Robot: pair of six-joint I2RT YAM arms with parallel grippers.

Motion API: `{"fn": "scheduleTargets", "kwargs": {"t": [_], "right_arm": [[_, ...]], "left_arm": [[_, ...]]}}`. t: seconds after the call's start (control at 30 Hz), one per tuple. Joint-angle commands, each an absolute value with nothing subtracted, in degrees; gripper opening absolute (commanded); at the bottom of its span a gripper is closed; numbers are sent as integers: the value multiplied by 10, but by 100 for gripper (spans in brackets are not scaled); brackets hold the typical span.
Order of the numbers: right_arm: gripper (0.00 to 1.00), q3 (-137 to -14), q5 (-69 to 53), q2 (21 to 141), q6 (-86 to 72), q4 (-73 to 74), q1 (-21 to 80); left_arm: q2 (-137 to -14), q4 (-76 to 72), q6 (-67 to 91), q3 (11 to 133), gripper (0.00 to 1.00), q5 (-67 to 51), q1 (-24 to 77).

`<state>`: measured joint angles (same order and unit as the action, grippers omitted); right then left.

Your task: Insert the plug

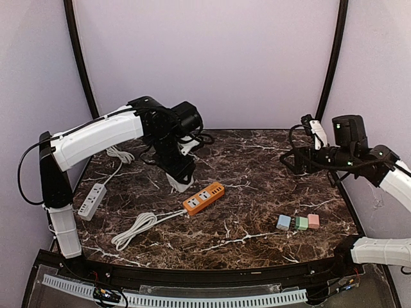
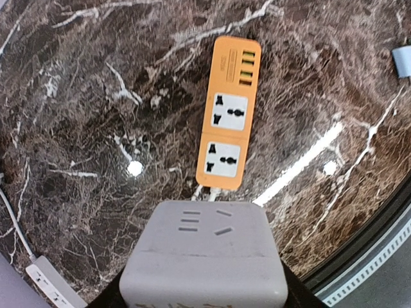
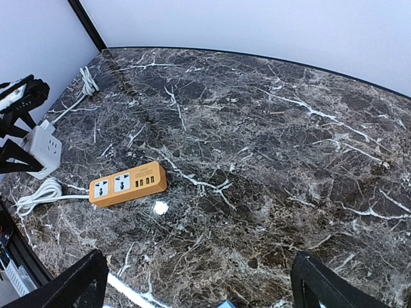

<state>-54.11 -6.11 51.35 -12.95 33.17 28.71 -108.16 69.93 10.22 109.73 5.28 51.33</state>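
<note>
Dark veined marble table under lilac walls carries the orange power strip, which lies flat near the middle with its white cable looping off toward the near-left.

Left gripper is clamped on a white cube plug, held above the marble just up and to the left of the strip in the top view. The plug's pins cannot be seen; only a slotted face shows to the wrist camera.

What matters is the line-up. In the left wrist view, the strip's long axis runs almost straight away from the cube, tilted slightly to the right. The cable end is nearest and the USB ports are farthest. The nearer of the two sockets sits just ahead of the cube and a little to its right, so the move looks to be a short advance, a small sideways correction and then a descent.

Right gripper hangs with its jaws spread wide and empty, well apart on the far right side. The left arm is clearly the nearer one.
</note>
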Motion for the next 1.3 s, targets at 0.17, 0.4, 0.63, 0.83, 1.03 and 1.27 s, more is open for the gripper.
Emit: {"fn": "scheduleTargets", "kwargs": {"t": [0.17,0.4,0.63,0.83,1.03,1.27], "right_arm": [[99,-530,-69,498,-135,344,286],[99,-532,-68,493,-141,351,285],[99,-541,-78,475,-159,375,286],[99,-543,-88,459,-185,395,285],[99,-554,-87,452,-194,420,286],[99,-556,-84,447,-192,429,286]], "left_arm": [[-1094,741,-41,1103,1,-8,510],[-1118,700,-93,1098,1,-43,487],[-1147,672,-87,1094,1,-54,467],[-1175,654,-73,1093,1,-63,466],[-1192,643,-57,1093,1,-71,466],[-1198,645,-48,1088,1,-67,466]]}}
